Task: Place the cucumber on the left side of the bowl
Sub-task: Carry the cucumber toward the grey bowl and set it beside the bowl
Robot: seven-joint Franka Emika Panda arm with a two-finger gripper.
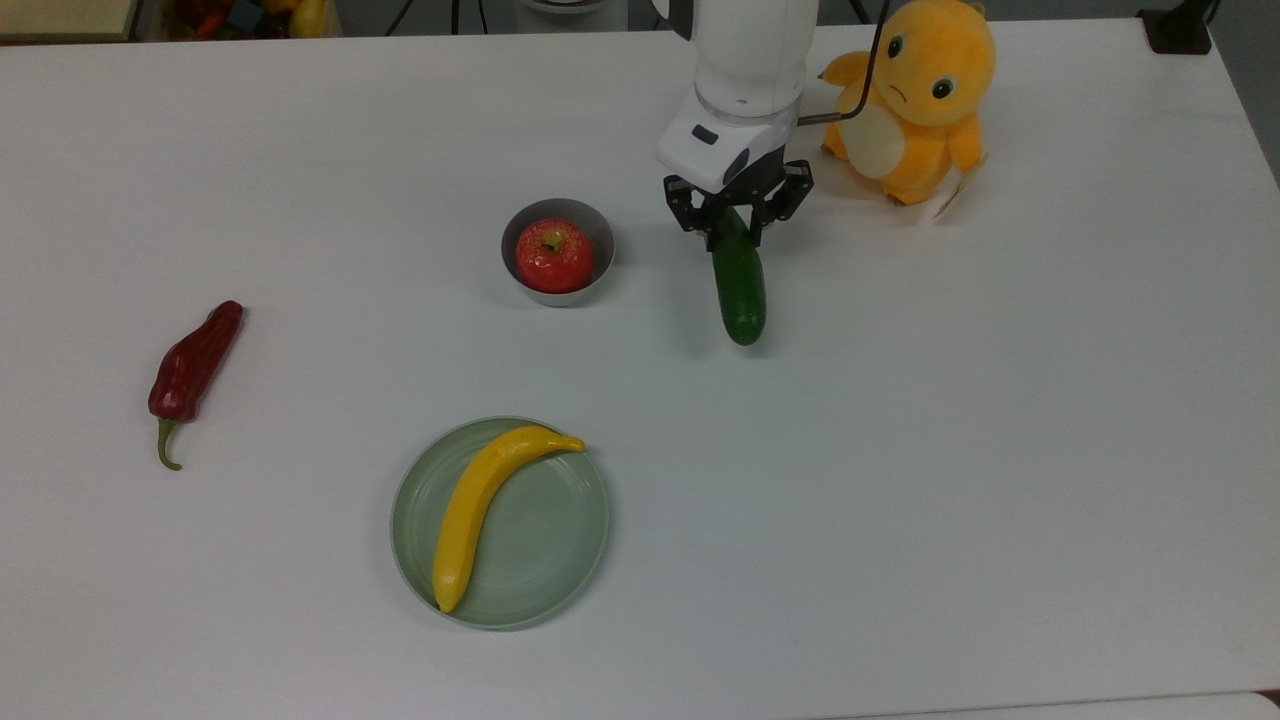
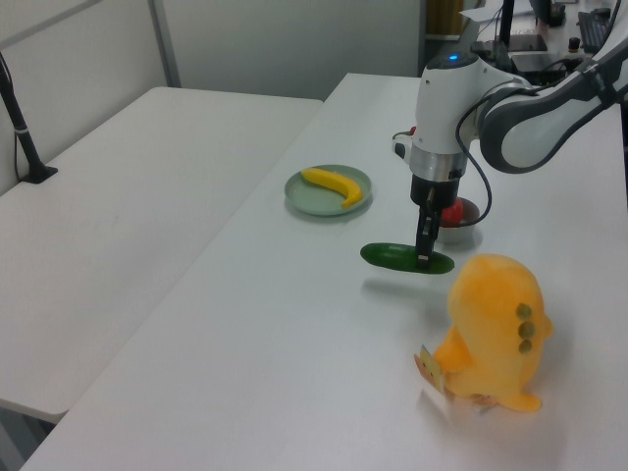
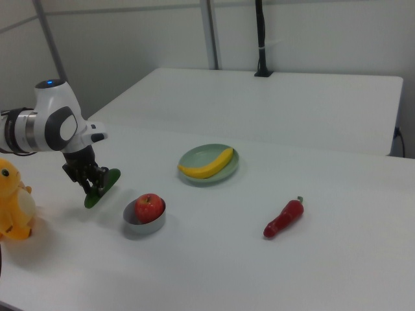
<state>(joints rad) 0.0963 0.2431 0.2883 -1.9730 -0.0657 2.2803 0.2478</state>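
**A:** Sweeping the top view from its left edge: a dark red chili pepper [image 1: 192, 369] near the table's [image 1: 1000, 500] left edge, a pale green plate [image 1: 580, 545] with a banana [image 1: 480, 505] toward the near edge, then the grey bowl [image 1: 600, 240] holding a red apple [image 1: 554, 255]. Where's the cucumber [image 1: 740, 285]?

**B:** To the bowl's right in the top view, well apart from it, clamped at its far end by the gripper [image 1: 737, 213]. In the left view it hangs level and its shadow lies apart below it, so I judge it clear of the table. An orange plush toy [image 1: 915, 95] sits by the far edge, further right.

**A:** What could go wrong?

**B:** The jaws are closed on one end only, so the long free end could swing or droop, and the smooth skin might slip. I'd also judge that carrying it low straight across the bowl risks clipping the rim or the apple, and the chili lies farther out on the target side.

**A:** And the arm?

**B:** The wrist points straight down, fingers vertical, with the white forearm reaching in from the far edge beside the plush toy.
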